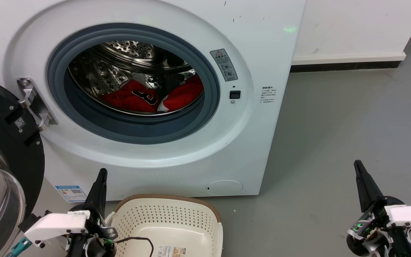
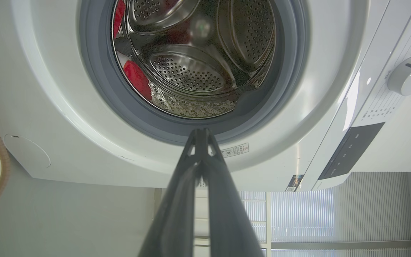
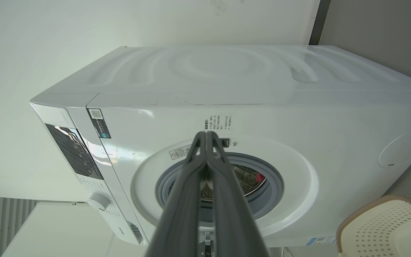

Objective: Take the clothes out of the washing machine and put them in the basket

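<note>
Low in the steel drum (image 1: 130, 48) of the large white front-loading washing machine (image 1: 227, 153), bunched bright red fabric jerseys (image 1: 134, 98), left and right jaws pressed together outside, cream perforated plastic basket (image 1: 162, 214) beneath: risks trailing cloth snagging on the grey seal (image 1: 141, 130) and missing the basket.

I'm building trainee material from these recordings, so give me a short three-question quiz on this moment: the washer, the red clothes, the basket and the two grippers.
1. True or false: the clothes already lie in the basket.
2. Multiple choice: the door of the washing machine is A) shut over the porthole, B) swung open on the robot's left, C) lying flat on the floor.
3. Short answer: are the left gripper and the right gripper open or shut, and what do they hold?

Key: 1 false, they lie in the drum; 2 B; 3 both shut, holding nothing.
</note>
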Available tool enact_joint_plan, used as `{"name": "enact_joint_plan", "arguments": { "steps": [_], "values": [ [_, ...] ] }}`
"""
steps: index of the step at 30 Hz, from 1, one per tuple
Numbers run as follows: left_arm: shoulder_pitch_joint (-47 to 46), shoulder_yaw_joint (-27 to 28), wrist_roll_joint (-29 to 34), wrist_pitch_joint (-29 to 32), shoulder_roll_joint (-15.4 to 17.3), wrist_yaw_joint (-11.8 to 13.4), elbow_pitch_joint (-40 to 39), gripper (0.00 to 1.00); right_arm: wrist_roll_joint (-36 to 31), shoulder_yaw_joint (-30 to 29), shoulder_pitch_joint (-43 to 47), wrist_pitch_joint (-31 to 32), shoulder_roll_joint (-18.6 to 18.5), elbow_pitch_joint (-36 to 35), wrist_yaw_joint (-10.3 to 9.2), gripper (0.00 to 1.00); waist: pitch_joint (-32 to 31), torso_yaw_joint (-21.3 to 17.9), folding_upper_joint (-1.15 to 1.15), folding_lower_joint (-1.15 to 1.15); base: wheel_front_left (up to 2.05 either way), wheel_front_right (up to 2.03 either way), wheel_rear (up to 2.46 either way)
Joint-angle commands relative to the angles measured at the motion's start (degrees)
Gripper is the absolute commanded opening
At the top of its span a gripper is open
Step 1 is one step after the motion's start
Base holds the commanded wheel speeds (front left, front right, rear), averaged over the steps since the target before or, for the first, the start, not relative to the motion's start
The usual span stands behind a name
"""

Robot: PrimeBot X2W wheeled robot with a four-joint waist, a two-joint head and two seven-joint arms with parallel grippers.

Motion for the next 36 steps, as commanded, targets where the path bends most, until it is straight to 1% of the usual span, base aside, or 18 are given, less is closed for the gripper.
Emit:
{"name": "enact_joint_plan", "arguments": {
  "steps": [1, 35, 36],
  "values": [
    [-0.21, 0.17, 0.01, 0.1, -0.06, -0.1, -0.13, 0.0, 0.22, 0.03, -0.71, 0.05, 0.05, 0.04, -0.02, 0.0, 0.0, 0.0, 0.0, 0.0, 0.0, 0.0, 0.0],
    [-0.2, 0.17, 0.01, 0.1, -0.06, -0.1, -0.13, 0.0, 0.22, 0.03, -0.71, 0.04, 0.05, 0.04, -0.02, 0.0, 0.0, 0.0, 0.0, 0.0, 0.0, 0.0, 0.0],
    [0.0, 0.0, 0.0, 0.0, 0.0, 0.0, 0.0, 1.0, 0.0, 0.0, 0.0, -0.01, 0.0, 0.0, 0.0, 1.0, 0.0, 0.0, 0.0, 0.0, 0.0, 0.0, 0.0]
  ]
}}
